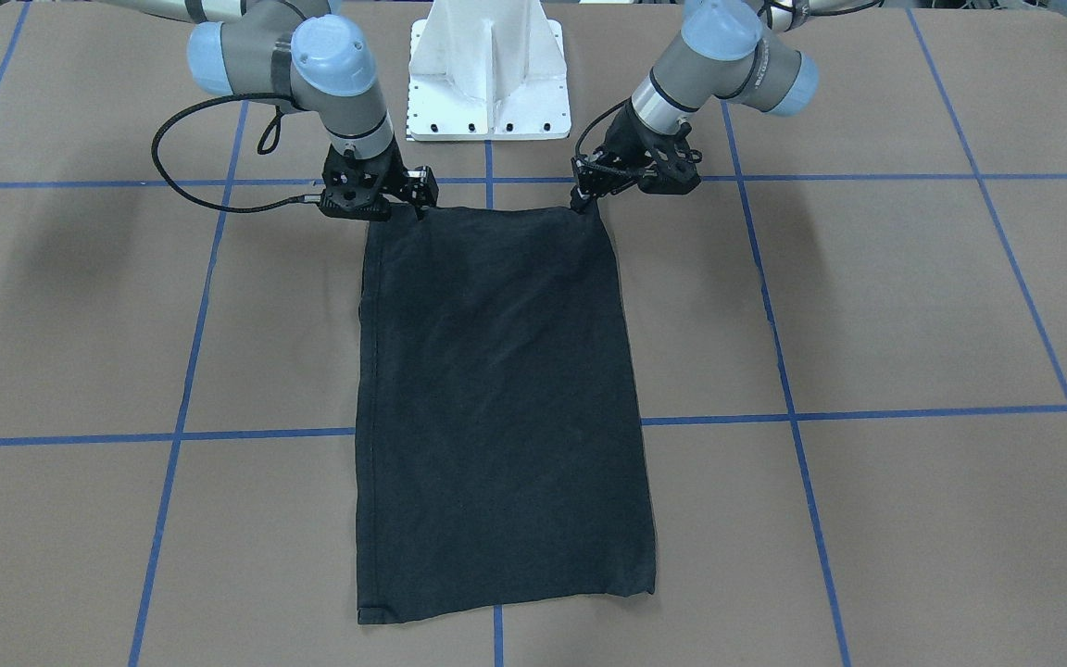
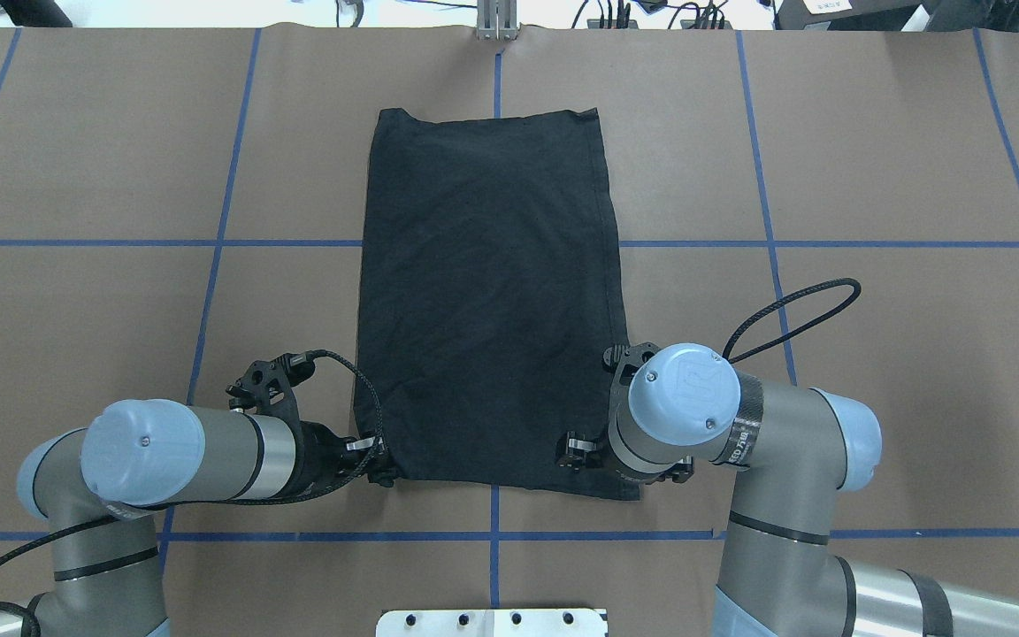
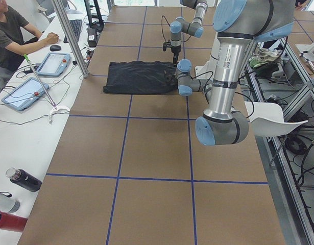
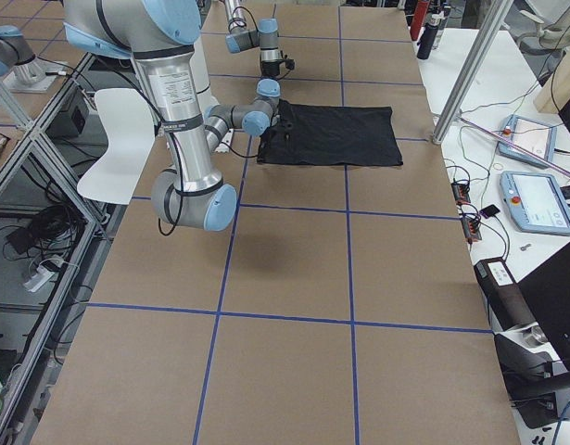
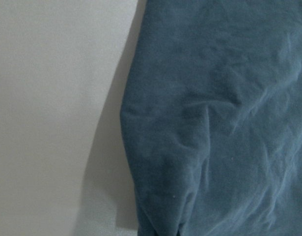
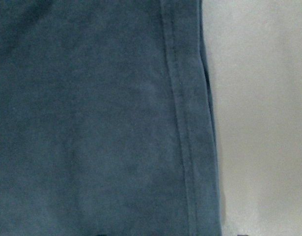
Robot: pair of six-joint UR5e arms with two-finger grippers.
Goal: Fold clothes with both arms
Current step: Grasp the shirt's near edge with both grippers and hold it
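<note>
The black T-shirt [image 1: 496, 389] lies flat on the table, folded into a long rectangle with its logo hidden; it also shows in the overhead view [image 2: 487, 292]. My left gripper [image 1: 580, 201] is at the shirt's robot-side corner. In the left wrist view the cloth [image 5: 214, 123] puckers toward the bottom centre, pinched in the shut jaws. My right gripper [image 1: 422, 206] is down at the other robot-side corner. There the hem [image 6: 182, 123] lies smooth, and two dark tips stand apart at the frame's bottom edge, so the jaws look open.
The white pedestal base [image 1: 487, 74] stands just behind the shirt. The brown table [image 1: 867, 306] carries blue tape lines. An operator [image 3: 14, 35] sits by tablets at the far side, with bottles [image 3: 24, 179] nearby. A black cable [image 2: 792, 310] loops beside my right wrist.
</note>
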